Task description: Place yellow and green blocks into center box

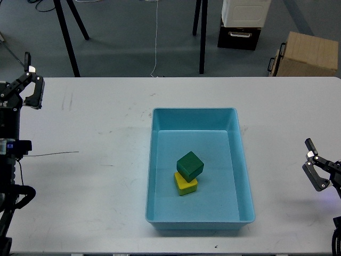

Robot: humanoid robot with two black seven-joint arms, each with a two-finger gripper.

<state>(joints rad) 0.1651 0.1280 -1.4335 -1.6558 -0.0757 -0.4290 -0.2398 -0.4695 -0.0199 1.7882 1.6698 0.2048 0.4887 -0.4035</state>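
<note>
table [96, 176]: white, bare at 9 o'clock.
right pincer [315, 166]: 4 o'clock, fingers apart, empty.
yellow block [186, 185]: in blue box [160, 160], centre.
green block [190, 165]: resting partly on yellow.
left pincer [26, 85]: 10 o'clock, apart, empty.
risk: jolted box topples green; likely harmless.

White table [96, 176], scuffed top, blue box [244, 176] resting centrally
</note>
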